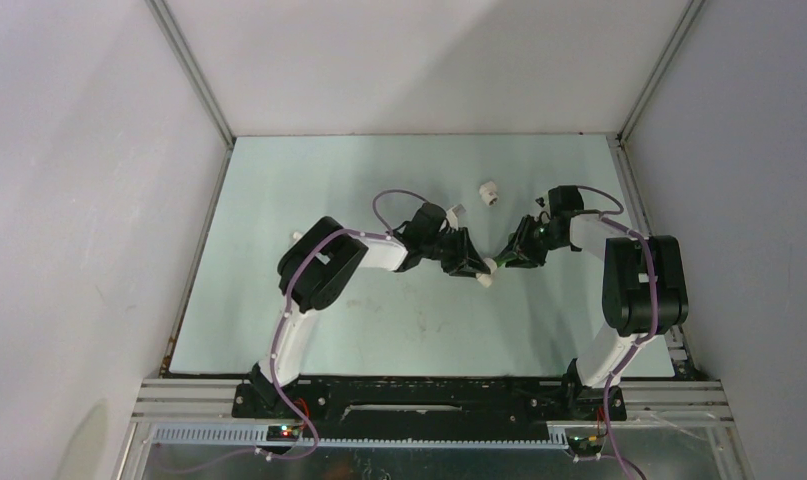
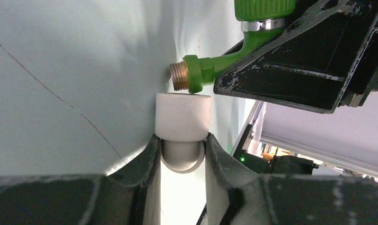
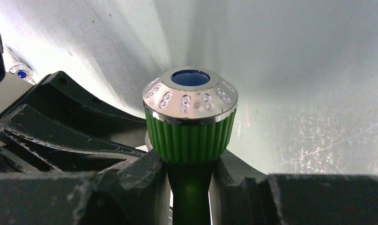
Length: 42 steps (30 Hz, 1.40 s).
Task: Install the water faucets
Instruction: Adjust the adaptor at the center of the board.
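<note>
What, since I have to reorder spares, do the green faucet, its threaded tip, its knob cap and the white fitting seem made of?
The green faucet: likely moulded plastic, evenly coloured, slight sheen.
The threaded tip: brass by its look, golden metallic threads.
The knob cap: chromed, mirror-bright; metal or plated plastic, cannot tell.
The white fitting: probably plastic, matte, opaque white.
</note>
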Motion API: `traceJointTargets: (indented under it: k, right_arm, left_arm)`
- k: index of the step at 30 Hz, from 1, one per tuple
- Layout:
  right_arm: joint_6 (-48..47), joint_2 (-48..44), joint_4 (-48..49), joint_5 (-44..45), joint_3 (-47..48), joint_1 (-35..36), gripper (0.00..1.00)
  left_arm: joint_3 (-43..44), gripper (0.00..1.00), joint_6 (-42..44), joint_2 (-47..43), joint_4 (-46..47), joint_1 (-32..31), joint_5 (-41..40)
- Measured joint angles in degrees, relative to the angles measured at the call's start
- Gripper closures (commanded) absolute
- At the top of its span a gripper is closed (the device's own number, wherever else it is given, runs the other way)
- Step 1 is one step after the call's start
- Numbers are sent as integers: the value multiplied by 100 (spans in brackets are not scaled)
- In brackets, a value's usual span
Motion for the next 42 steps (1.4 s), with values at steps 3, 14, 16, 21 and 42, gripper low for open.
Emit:
traceJointTargets:
  k: [3,14,16,21,42]
  right_arm:
    - [11,-11,4,-7,-7,0,100]
    - [-129,-658,-208,-184,-39,-11,100]
    - [-238,-896,-286,-216,-39,0,100]
    - [-507,-1316,-507,-227,4,76,100]
    - [-713,-1394,-789,-210,4,153,100]
  left_arm:
    - [4,99,35,-15,-24,0,-26]
    - [-168,100,1834,-1408,-1871,39,-1034]
    - [-295,100,2337,-1851,-2223,52,-1252]
    - [-695,100,3665,-2879,-3121,22,-2194]
    - [-750,28,4907,-2321,-4415,-848,-5189]
